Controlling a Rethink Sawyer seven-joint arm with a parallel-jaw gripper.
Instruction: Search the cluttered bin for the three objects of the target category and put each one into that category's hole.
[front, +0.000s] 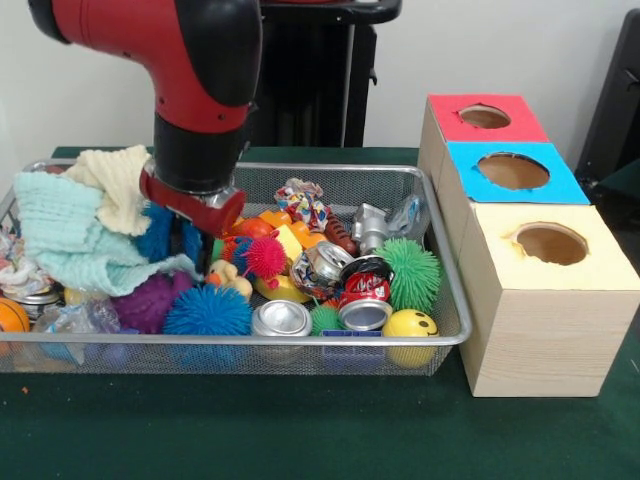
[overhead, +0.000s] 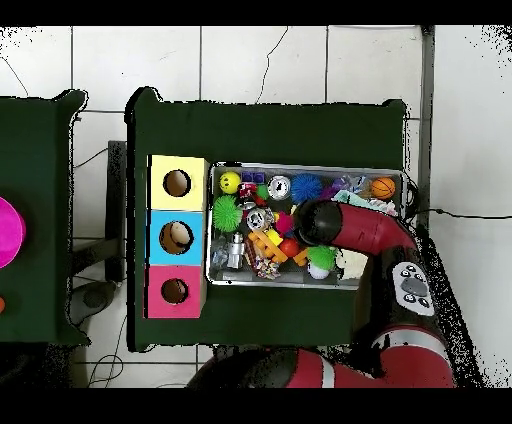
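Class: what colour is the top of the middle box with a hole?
Blue top, clearest in the front view.

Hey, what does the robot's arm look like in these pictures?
The arm is bulky and rounded, with glossy red shells and black joint sections. A red collar rings its lower end. From overhead, a grey panel with dark buttons sits on one link. The pincer is hidden among the clutter.

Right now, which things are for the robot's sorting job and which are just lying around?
For the job: mesh bin, toys and cans inside, three-hole box, robot arm.
Just lying about: side table, pink disc on it.
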